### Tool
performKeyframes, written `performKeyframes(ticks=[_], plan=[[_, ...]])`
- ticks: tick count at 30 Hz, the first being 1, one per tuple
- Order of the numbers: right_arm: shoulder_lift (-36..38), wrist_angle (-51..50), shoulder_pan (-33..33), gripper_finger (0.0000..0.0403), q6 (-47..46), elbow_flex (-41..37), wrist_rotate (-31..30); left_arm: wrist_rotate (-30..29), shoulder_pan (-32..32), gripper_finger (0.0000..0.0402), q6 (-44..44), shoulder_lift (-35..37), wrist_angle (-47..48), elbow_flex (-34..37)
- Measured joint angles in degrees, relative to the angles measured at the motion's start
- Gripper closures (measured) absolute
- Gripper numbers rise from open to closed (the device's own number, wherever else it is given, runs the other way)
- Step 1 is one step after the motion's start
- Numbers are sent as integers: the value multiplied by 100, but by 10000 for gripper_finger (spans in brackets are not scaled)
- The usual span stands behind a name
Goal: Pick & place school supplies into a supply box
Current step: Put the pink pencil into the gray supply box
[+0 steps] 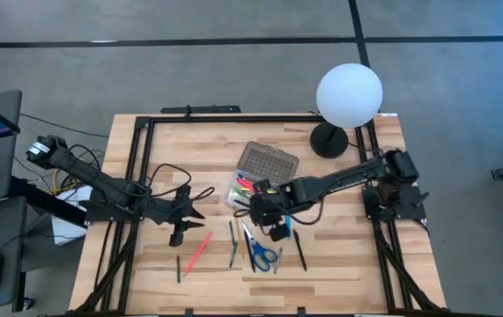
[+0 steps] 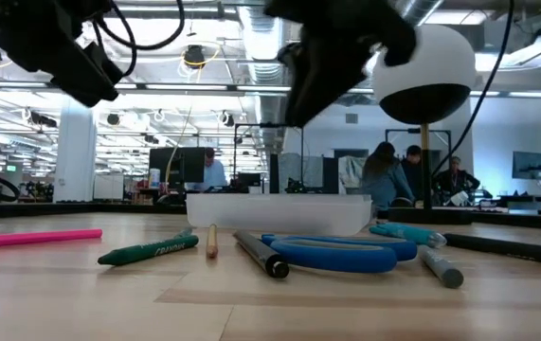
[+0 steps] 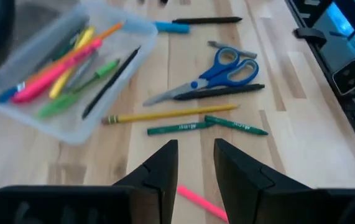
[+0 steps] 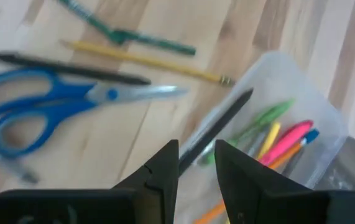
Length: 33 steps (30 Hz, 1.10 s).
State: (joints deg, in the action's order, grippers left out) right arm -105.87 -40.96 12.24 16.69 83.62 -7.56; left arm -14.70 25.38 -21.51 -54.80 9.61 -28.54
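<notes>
Supply box: clear plastic case [image 1: 249, 189], grey dotted lid [image 1: 267, 162] hinged open behind it; sits directly under the right gripper and well ahead of the left gripper.
Contents so far: pink, yellow, orange, green and blue-tipped pens lying lengthwise in the tray [image 3: 58, 68], plus a black pen [image 4: 217, 130] resting beside them.
Progress: judged roughly halfway; several supplies are in, a similar number remain on the table.
Left to place, near the right gripper: blue-handled scissors [image 4: 46, 102], a black pen [image 4: 71, 67] touching the scissors' blades, a yellow pencil [image 4: 146, 61], two green pencils [image 3: 205, 126].
Left to place, elsewhere: a pink pen [image 1: 198, 251] just below the left gripper, a dark pen [image 1: 299, 251] on the far side of the scissors, a grey marker [image 2: 438, 265], a blue-capped pen [image 3: 196, 23].
Right gripper [image 4: 196, 168]: hovering over the box's near end, fingers parted and empty, the black pen lying in the box just past them.
Left gripper [image 3: 194, 165]: hanging above the table short of the loose supplies, fingers slightly apart, holding nothing.
Appearance: thin, pencil-length, brightly coloured sticks; scissors small, steel blades shut.
Other: white globe lamp [image 1: 348, 95] behind the box.
</notes>
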Motion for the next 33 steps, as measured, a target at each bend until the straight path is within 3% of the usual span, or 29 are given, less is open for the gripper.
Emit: performKeyframes(ticks=[6, 16, 20, 28, 33], plan=[[942, 781, 261, 306, 17, -860, -2, -102, 176, 304, -613, -511, -29, -2], [3750, 3815, 633, 306, 44, -3991, -1, -126, 326, 304, -1767, -1872, -411, -6], [4550, 5105, 730, 306, 73, -5035, 5, -76, 389, 304, -2186, -2224, -387, -112], [5010, 6664, 1040, 306, 363, -6189, -2, -110, 622, 304, -2454, -2723, -29, -766], [4868, 7239, 1141, 306, 433, -6547, -4, -120, 746, 304, -3071, -2973, 1221, -1362]])
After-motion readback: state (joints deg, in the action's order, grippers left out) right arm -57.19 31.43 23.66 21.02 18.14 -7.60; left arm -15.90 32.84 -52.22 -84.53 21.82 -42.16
